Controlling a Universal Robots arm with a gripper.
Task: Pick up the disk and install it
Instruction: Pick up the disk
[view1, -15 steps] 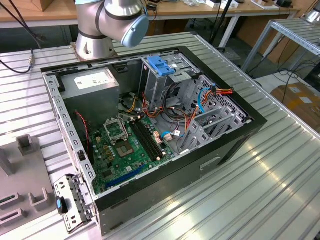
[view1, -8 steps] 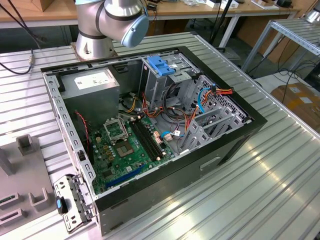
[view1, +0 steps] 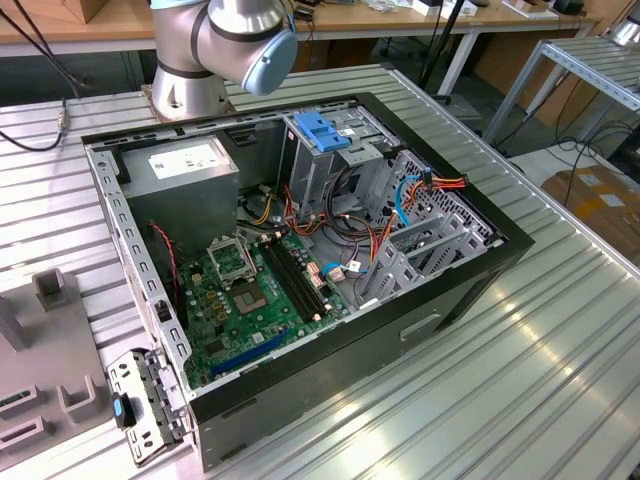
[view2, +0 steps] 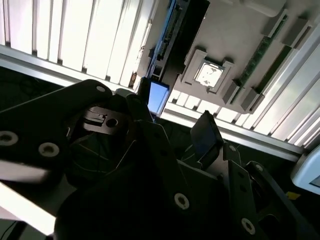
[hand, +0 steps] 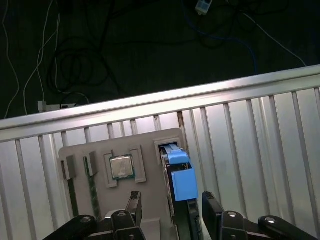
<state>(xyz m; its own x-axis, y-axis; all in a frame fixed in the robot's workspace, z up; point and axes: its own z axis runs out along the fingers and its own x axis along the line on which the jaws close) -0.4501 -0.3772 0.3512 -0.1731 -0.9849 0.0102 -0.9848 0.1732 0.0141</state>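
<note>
The disk (hand: 181, 182) stands on edge in a slot of a grey fixture plate (hand: 150, 145); its blue plastic rail and cap face the first wrist view. My gripper (hand: 173, 212) is open just above it, one dark finger (hand: 134, 202) on one side and the other finger (hand: 212, 216) on the far side, with the disk's near end between them. In the second wrist view the disk's blue end (view2: 158, 97) shows between the gripper's (view2: 175, 115) dark fingers (view2: 205, 132). I cannot tell whether a finger touches it.
The fixture plate also holds a processor chip (hand: 121, 167) and memory sticks (hand: 92, 192). In the exterior view an open computer case (view1: 470, 290) lies on the ribbed metal table (view1: 500, 400), with a drive cage with blue cap (view1: 322, 135), grey power supply (view1: 185, 165) and motherboard (view1: 255, 290).
</note>
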